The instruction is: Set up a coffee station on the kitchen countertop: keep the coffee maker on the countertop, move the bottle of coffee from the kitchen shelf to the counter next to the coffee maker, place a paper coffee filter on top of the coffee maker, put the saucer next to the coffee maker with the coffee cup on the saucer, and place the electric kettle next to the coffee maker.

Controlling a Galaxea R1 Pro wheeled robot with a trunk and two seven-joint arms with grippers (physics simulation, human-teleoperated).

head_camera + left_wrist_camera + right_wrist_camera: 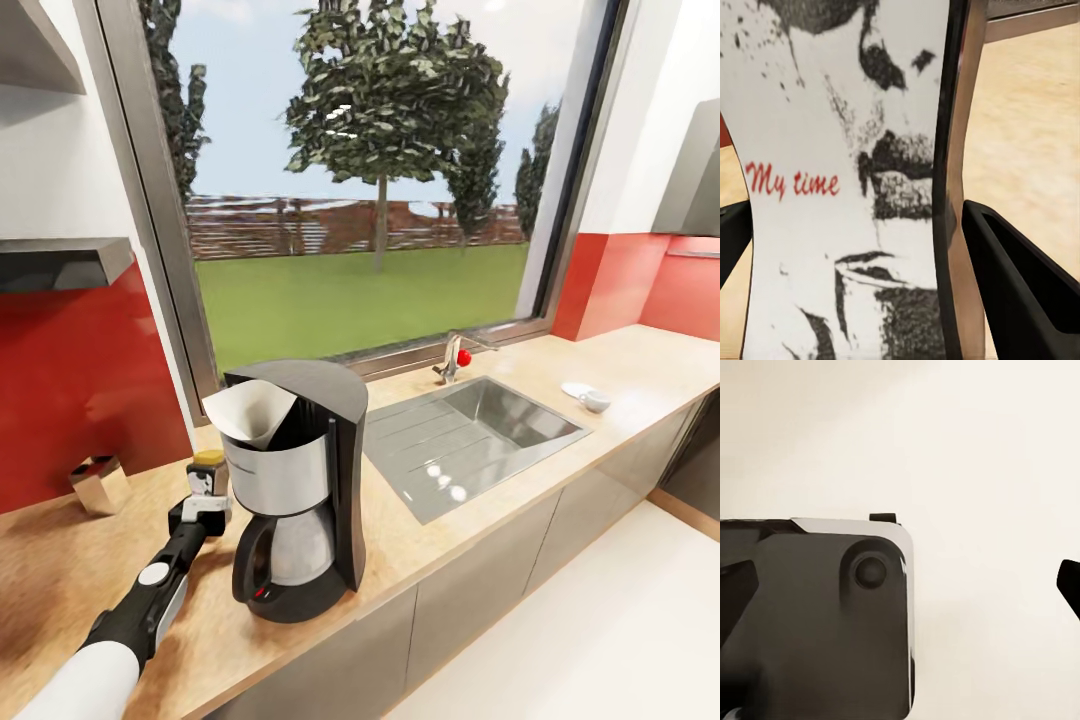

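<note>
The black and silver coffee maker (300,500) stands on the kitchen countertop (480,540), with the white paper coffee filter (252,410) sitting in its top basket. Just left of it, my left gripper (207,492) is shut on the bottle of coffee (208,470), whose amber lid is up. Up close, its pale "My time" label (847,187) sits between the black fingers (1020,292). Whether the jar rests on the counter I cannot tell. The saucer (575,389) and the coffee cup (597,402) lie side by side far right, past the sink. My right gripper (900,585) is open over pale floor. The electric kettle is out of view.
A steel sink (470,430) with a faucet (455,358) is set into the counter right of the coffee maker. A shiny metal holder (98,485) stands at the red backsplash. Black wall boards (60,262) hang at the left. A dark part of my base (817,615) is below the right gripper.
</note>
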